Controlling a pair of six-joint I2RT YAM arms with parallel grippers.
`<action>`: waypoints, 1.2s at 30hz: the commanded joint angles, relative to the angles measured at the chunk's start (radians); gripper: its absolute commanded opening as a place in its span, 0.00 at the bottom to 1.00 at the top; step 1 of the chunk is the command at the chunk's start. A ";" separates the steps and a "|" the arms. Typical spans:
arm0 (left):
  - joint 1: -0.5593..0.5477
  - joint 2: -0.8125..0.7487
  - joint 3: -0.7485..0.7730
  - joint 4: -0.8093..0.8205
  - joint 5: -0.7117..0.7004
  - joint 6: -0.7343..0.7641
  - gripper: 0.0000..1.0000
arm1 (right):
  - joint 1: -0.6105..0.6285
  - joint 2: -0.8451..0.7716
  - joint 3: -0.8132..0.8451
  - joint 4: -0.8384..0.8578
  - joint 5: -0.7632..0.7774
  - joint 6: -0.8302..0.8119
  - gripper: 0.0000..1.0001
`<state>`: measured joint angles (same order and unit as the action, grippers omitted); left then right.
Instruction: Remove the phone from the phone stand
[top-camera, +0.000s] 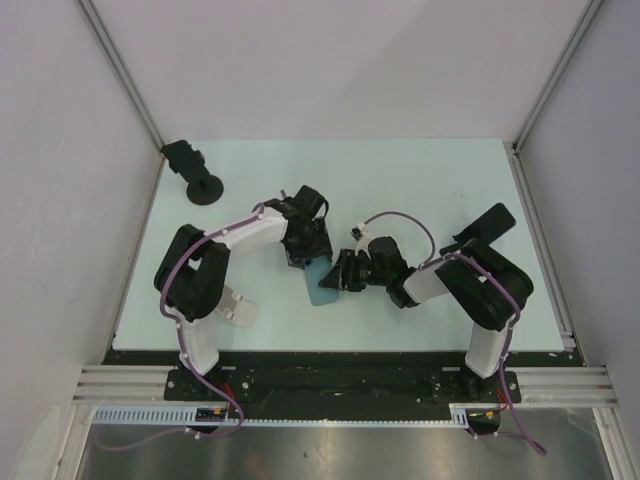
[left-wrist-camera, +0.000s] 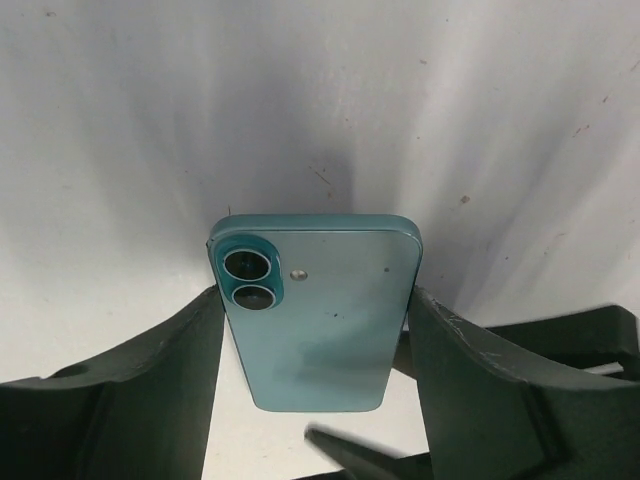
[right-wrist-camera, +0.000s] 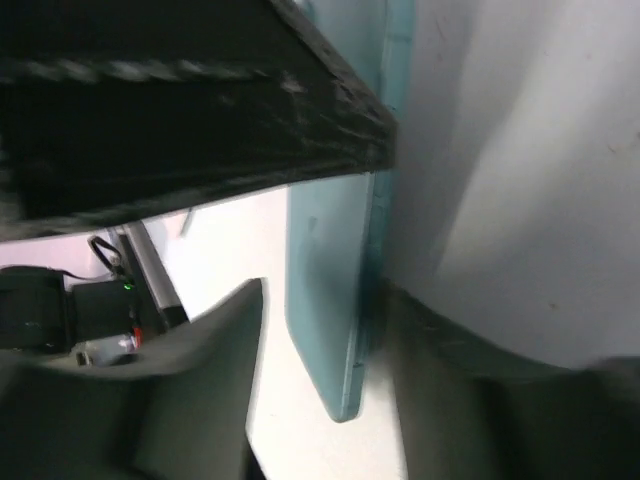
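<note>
Top camera first: one teal phone (top-camera: 322, 288) is seen near the middle of the worktop (top-camera: 430, 190), well apart from the two black phone stands, one off at the far left corner and one at the right. Two arms are counted, both bent in on the phone, with the left pincer (top-camera: 310, 262) at its far end and the right pincer (top-camera: 342, 272) at its right side.

Left wrist: the phone's back is shown, clamped by its long edges between two dark fingers (left-wrist-camera: 150, 390), so the left pincer is closed on it. Two lenses (left-wrist-camera: 247, 265) and one flash dot (left-wrist-camera: 298, 274) can be counted.

Right wrist, pretty blurry: the phone is seen edge-on between two grey fingers (right-wrist-camera: 200, 390). One is pressed close, but a white strip is left beside the other, so the right pincer is spread around the phone, not squeezing. Whether the phone touches the worktop can't be told.
</note>
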<state>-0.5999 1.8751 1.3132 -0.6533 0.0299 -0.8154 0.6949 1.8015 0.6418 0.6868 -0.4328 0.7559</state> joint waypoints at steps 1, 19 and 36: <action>-0.006 -0.079 0.017 0.009 0.041 -0.037 0.18 | 0.003 0.090 -0.002 0.066 -0.021 0.046 0.45; 0.015 -0.388 -0.003 0.015 -0.107 0.022 1.00 | 0.029 -0.341 0.062 -0.611 0.374 -0.288 0.00; -0.090 -0.455 -0.049 0.135 0.094 -0.171 0.99 | 0.431 -0.565 0.229 -0.925 1.242 -0.518 0.00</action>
<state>-0.6762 1.4364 1.2655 -0.5922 0.0772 -0.9134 1.0714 1.2591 0.8059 -0.2565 0.5640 0.3134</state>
